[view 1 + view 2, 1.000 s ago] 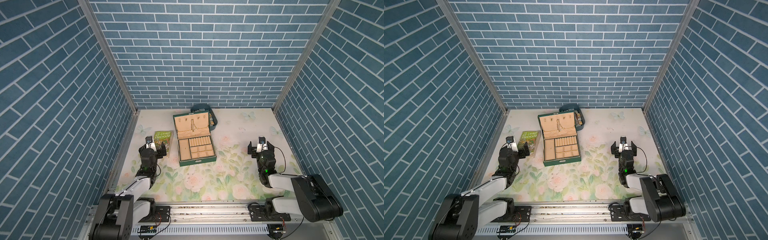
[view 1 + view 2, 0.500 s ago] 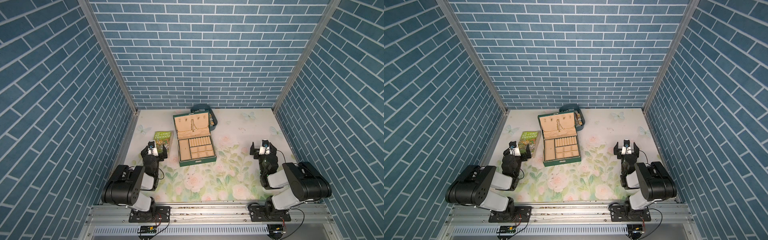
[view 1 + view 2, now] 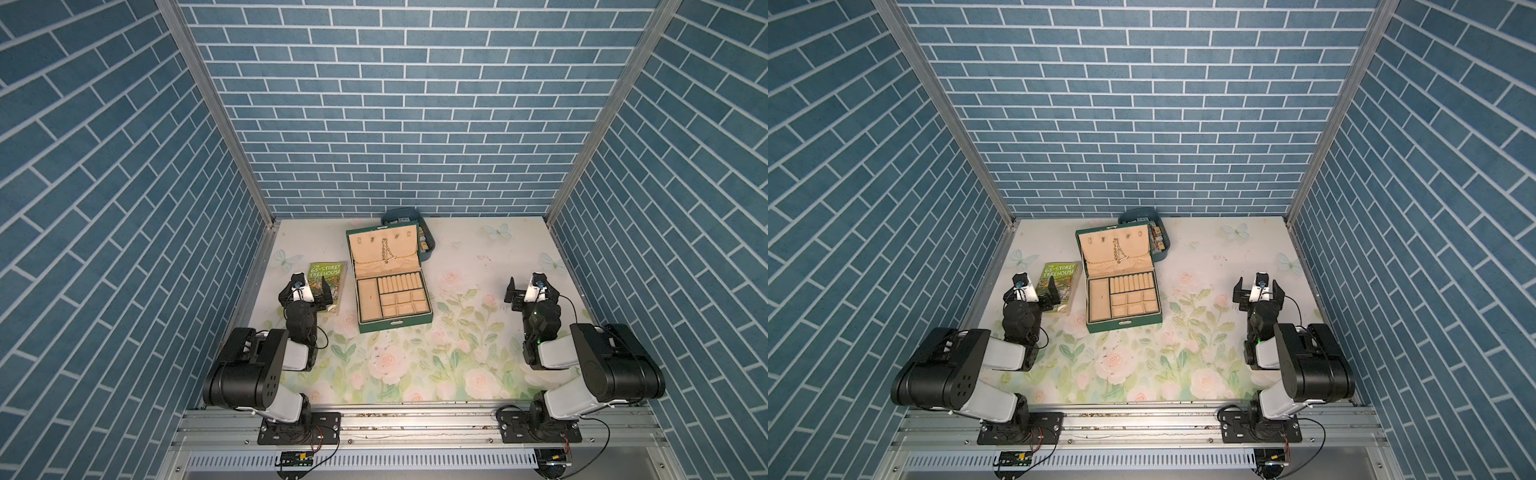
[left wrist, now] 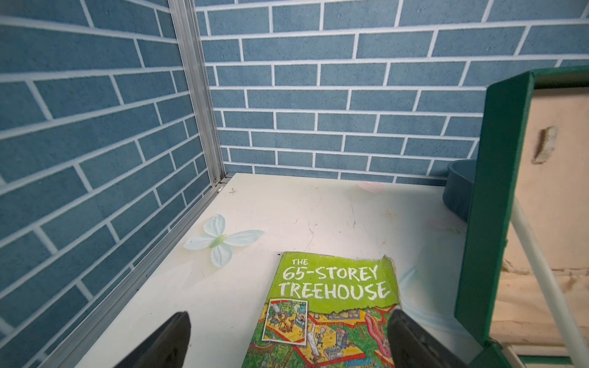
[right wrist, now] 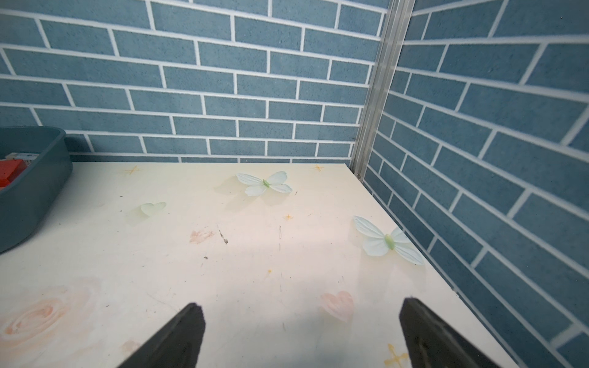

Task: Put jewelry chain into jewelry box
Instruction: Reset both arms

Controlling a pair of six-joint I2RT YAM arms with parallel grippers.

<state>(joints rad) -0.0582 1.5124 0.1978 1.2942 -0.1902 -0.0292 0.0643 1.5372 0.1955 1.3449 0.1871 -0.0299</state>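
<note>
Colours noted: jewelry box (image 3: 395, 327) dark green shell, beige lining; jewelry chain (image 3: 387, 249) gold; paperback book (image 4: 334, 286) lime-green cover, white lettering, multicoloured cartoon below; tub (image 5: 32, 191) blue-grey; tabletop (image 3: 415, 374) cream, printed with pink roses, green leaves, pale butterflies; walls (image 3: 395, 104) blue brick pattern, white mortar lines; robot arms (image 3: 245, 374) black housings, light grey links.

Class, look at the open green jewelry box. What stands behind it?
Behind the jewelry box stands a blue-grey tub. Only its far rim and one end show, with small items inside. The raised lid covers the rest of the tub and its contents.
</note>
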